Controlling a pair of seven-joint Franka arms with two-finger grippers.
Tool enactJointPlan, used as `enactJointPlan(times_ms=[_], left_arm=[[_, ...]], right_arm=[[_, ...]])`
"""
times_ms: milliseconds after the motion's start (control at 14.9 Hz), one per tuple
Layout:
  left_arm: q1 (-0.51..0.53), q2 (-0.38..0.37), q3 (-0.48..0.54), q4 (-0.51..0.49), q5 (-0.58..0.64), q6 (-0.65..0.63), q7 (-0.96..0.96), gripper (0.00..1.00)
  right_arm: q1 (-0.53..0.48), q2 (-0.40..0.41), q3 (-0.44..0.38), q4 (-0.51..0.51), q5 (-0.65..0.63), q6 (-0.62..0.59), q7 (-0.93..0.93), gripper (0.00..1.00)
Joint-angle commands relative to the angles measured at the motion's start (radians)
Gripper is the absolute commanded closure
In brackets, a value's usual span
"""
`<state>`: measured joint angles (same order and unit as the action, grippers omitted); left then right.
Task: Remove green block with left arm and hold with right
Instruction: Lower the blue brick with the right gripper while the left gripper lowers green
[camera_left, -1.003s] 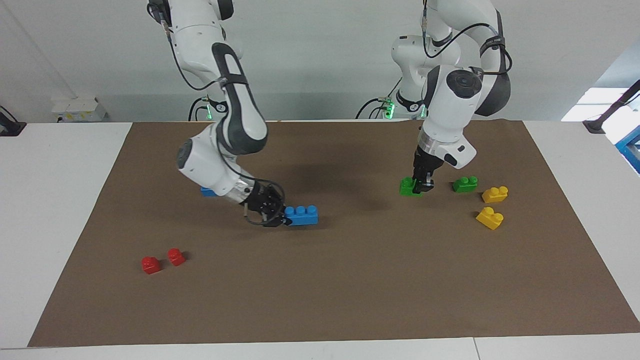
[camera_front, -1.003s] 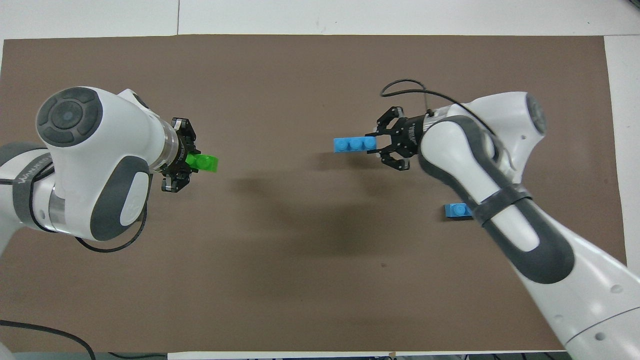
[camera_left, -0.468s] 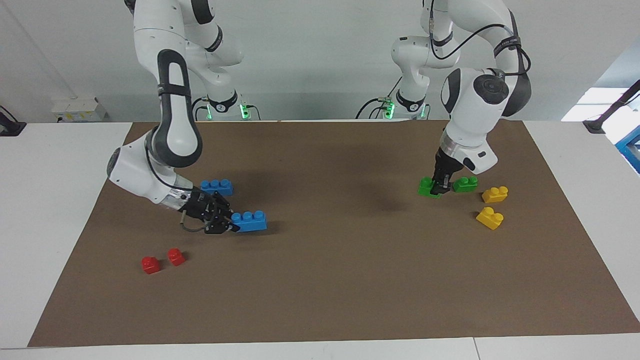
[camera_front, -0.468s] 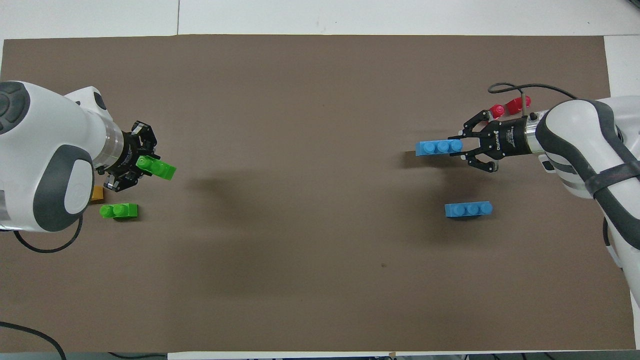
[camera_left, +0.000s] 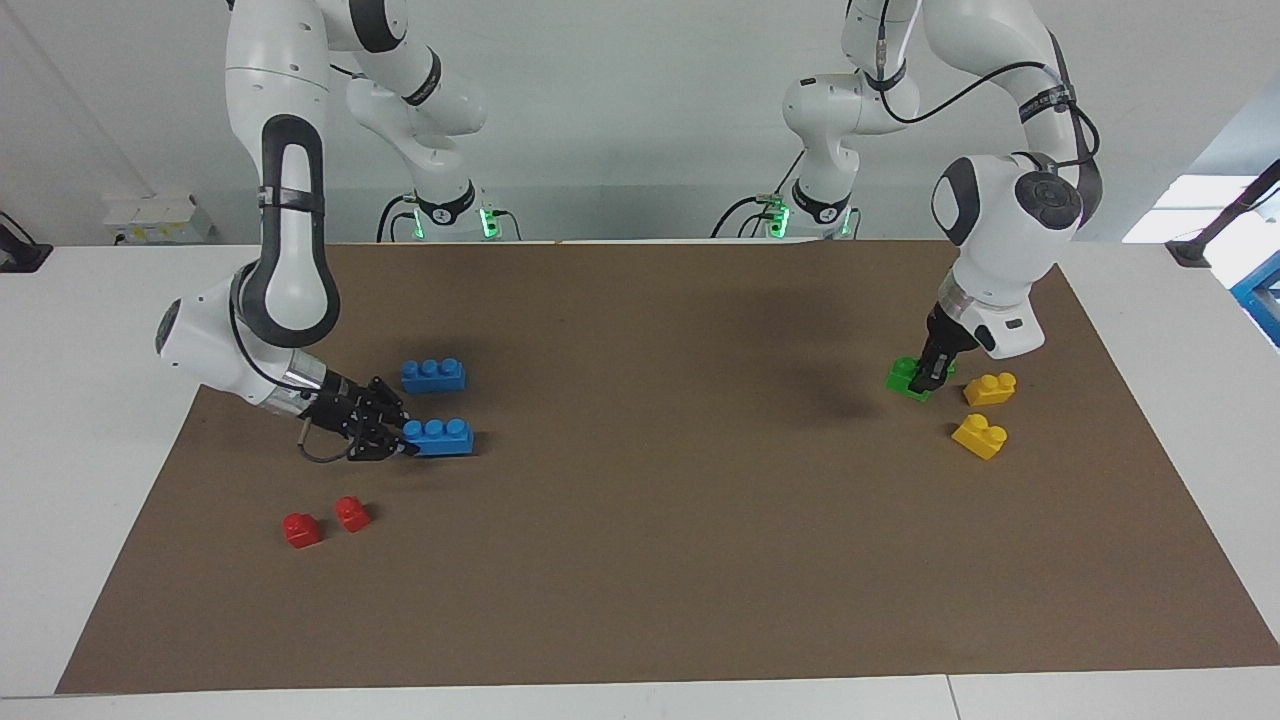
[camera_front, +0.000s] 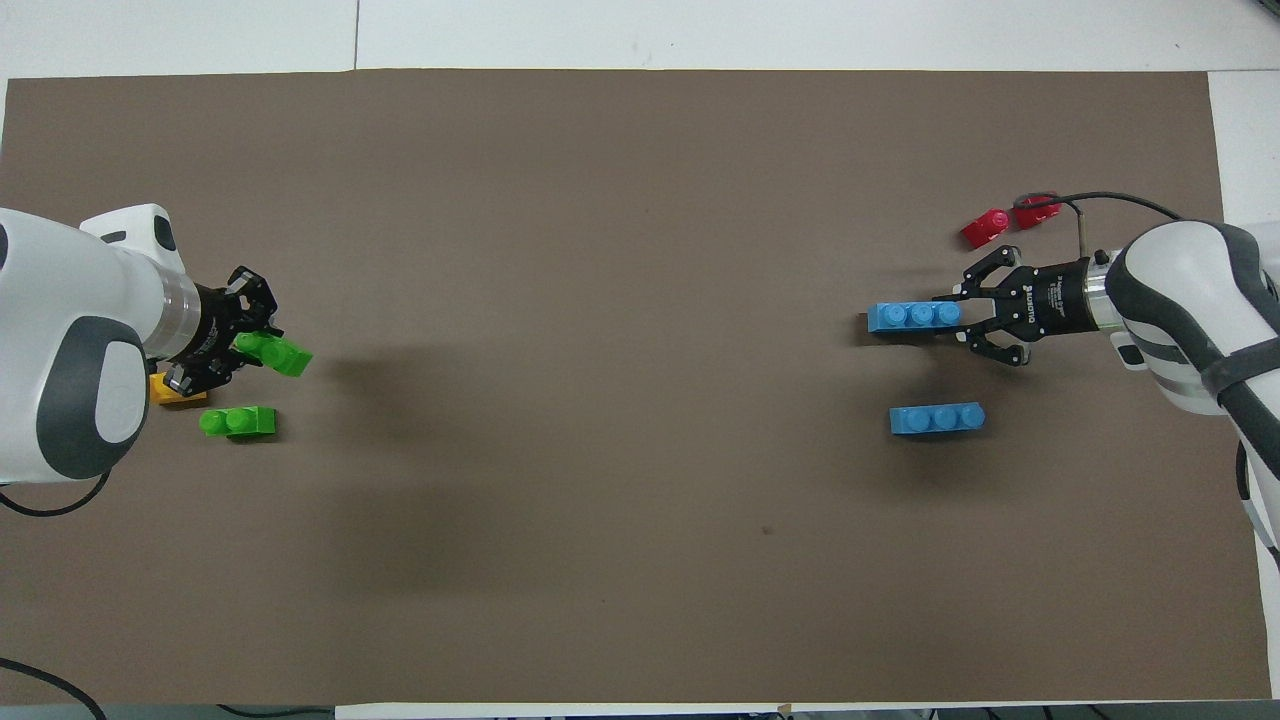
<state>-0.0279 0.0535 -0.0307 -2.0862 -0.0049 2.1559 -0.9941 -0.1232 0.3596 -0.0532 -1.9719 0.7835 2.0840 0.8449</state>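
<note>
Both arms have drawn apart since the earlier frames, each carrying its brick out toward its own end of the brown mat (camera_left: 640, 560). Going across the facing view from its left edge, we first meet the right gripper (camera_left: 400, 444), low over the mat and clamped on one end of a blue brick (camera_left: 438, 436). A second blue brick (camera_left: 433, 375) lies nearer the robots, and two red bricks (camera_left: 322, 522) lie farther out.

At the left arm's end, the left gripper (camera_left: 925, 378) points steeply down and pinches the green block (camera_left: 905, 378), which we see tilted and well above the mat. The other green block (camera_front: 238, 421) shows only from overhead, just beside the held one, and two yellow bricks (camera_left: 985, 410) sit close by.

We judge the separation done and the step in hand to be setting down. To do it well, we should lower the green block until its base is flat on bare mat, clear of its twin and the yellow pair, then release without dragging it.
</note>
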Motion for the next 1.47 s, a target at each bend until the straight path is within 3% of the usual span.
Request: enactJointPlan(times_ms=[0,602,669,736,803,870,936,1405], left_arm=[[0.011,-0.024,-0.009,-0.063,0.002,0.065,0.043,1.0],[0.016,0.039,-0.009,-0.094,0.002,0.173,0.144,1.0],[0.016,0.049,-0.009,-0.098,0.002,0.188,0.144,1.0],[0.016,0.054,-0.009,-0.103,0.002,0.205,0.144,1.0],[0.016,0.058,-0.009,-0.107,0.002,0.22,0.144,1.0],[0.014,0.072,-0.009,-0.107,0.002,0.228,0.143,1.0],[0.013,0.08,-0.009,-0.107,0.002,0.242,0.143,1.0],[0.013,0.098,-0.009,-0.107,0.002,0.266,0.146,1.0]], right_arm=[[-0.018,-0.03,0.015,-0.03,-0.026,0.005,-0.009,1.0],[-0.021,-0.038,0.013,-0.071,-0.026,0.053,-0.007,1.0],[-0.021,-0.038,0.013,-0.071,-0.026,0.054,-0.004,0.9],[-0.016,-0.038,0.013,-0.071,-0.026,0.054,-0.003,0.4],[-0.012,-0.038,0.013,-0.07,-0.026,0.057,0.002,0.09],[-0.013,-0.038,0.013,-0.065,-0.027,0.054,0.002,0.01],[-0.013,-0.038,0.013,-0.058,-0.029,0.044,0.003,0.0],[-0.042,-0.12,0.006,0.017,-0.119,-0.061,0.034,0.0]])
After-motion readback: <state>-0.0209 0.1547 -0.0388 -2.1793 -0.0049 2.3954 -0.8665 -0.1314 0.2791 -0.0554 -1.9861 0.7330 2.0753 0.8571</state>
